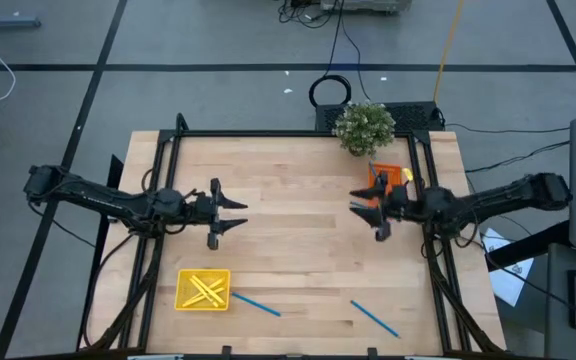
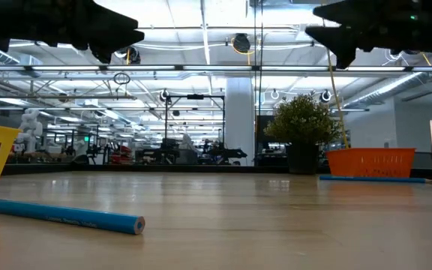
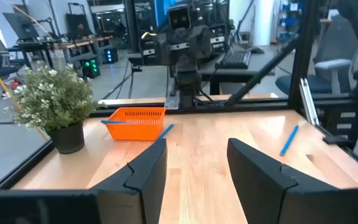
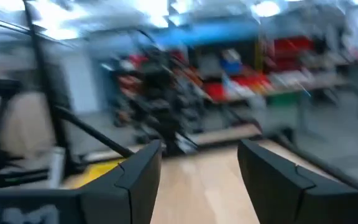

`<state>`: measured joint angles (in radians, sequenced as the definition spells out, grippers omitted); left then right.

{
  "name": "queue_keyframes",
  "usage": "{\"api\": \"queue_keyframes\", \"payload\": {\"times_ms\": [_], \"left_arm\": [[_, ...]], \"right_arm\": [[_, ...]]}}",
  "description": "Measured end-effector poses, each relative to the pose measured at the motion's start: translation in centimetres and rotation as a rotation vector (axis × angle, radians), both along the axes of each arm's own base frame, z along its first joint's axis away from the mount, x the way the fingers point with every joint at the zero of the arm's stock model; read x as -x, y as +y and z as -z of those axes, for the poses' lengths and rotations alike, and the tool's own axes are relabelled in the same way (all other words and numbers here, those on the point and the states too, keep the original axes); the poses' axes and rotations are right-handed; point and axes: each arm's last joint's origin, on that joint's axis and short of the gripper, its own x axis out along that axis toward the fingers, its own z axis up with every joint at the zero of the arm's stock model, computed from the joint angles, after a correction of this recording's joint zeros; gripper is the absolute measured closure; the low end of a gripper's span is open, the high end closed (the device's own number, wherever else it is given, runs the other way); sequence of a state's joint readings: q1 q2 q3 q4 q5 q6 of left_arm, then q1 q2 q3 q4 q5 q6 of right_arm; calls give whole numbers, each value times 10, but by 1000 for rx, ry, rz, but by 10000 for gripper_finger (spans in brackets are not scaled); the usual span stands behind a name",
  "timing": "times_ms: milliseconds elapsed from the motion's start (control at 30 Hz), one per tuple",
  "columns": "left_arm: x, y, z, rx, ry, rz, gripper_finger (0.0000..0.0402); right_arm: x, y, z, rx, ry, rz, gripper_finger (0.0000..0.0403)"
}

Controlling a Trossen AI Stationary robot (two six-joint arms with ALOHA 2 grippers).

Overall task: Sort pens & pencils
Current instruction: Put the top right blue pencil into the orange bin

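With both the left gripper (image 1: 230,213) and right gripper (image 1: 365,208) released and held empty above the surface (image 1: 298,260), two blue pencils (image 1: 256,303) near its front edge are judged next to be collected for the orange tray (image 1: 392,177).

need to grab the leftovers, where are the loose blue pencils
In the high view, two blue pencils lie on the table's near edge: one beside the yellow tray, another toward the right.
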<state>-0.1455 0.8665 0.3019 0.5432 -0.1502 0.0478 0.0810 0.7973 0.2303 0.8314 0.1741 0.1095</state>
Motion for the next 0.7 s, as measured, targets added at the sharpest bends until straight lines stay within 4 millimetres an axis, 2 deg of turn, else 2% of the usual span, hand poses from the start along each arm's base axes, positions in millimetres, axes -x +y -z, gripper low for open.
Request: {"api": "queue_keyframes", "payload": {"times_ms": [167,300,400,533,700], "left_arm": [[0,0,1,25,5,1,227],[0,-1,1,98,11,5,227],[-7,-10,2,103,90,40,227],[-29,-33,-1,62,236,115,227],[-68,-72,-3,-21,463,244,227]], "right_arm": [[7,5,15,118,-96,-22,202],[8,5,13,111,-138,-20,202],[9,5,11,108,-152,-20,202],[9,5,12,107,-149,-20,202],[9,5,12,107,-146,-20,202]]}}
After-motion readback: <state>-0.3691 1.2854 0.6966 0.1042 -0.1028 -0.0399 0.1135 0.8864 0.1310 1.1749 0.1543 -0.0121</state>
